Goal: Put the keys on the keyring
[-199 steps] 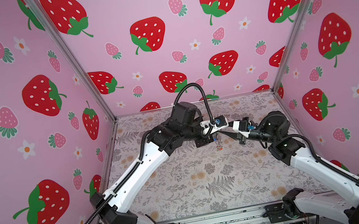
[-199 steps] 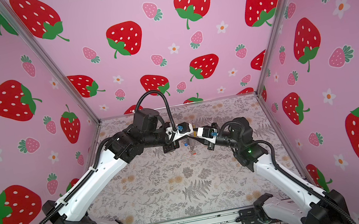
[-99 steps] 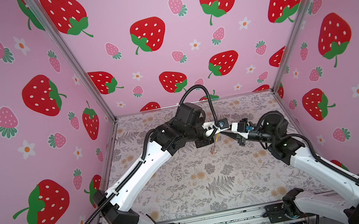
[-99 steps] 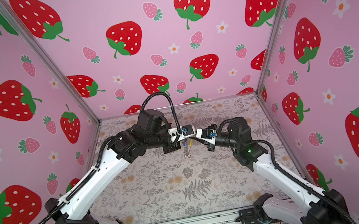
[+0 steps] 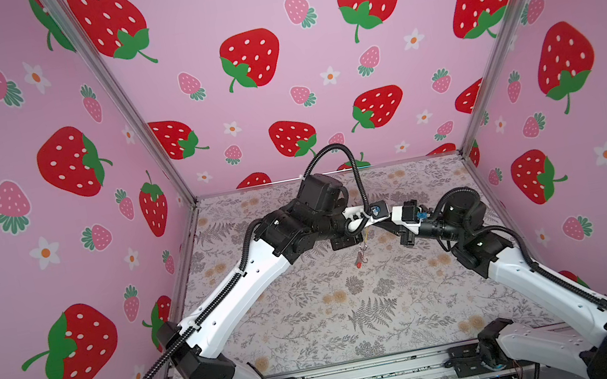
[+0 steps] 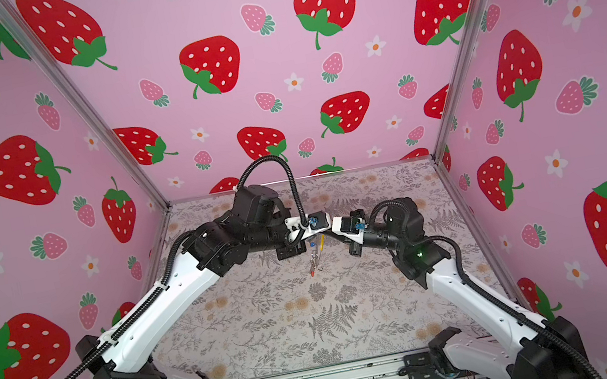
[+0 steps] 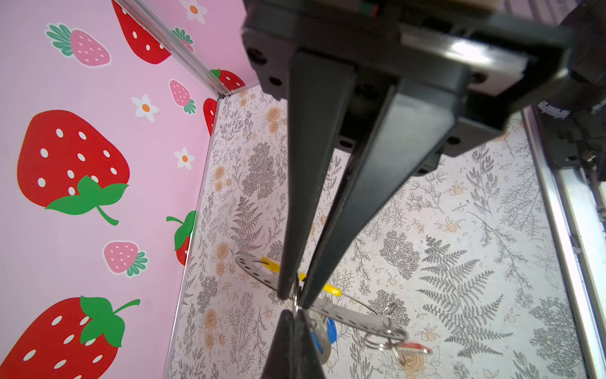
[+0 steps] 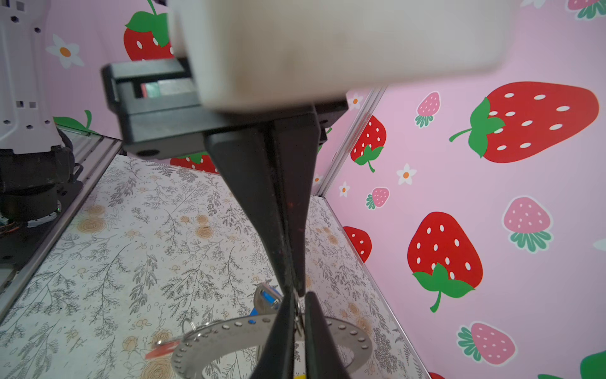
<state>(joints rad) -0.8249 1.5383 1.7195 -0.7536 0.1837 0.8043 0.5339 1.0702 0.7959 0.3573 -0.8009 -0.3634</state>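
The left gripper [image 7: 293, 297] is clamping the large thin grey keyring hoop [image 7: 254, 270] at its grey section while the right gripper [image 8: 295, 293], jaws together against its tips, is seemingly threading the small dark blue-tagged key [image 8: 266, 300] just beneath, next needing a slide toward the red-tagged key [image 7: 414, 348].

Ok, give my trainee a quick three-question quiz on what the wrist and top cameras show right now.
1. True or false: no fingers touch the keyring.
2. Which tag dangles lowest in a top view? A green tag, B red tag, C white tag.
3. What colour is the keyring section that the left fingers pinch?
Key: 1 false; 2 B; 3 the grey section.
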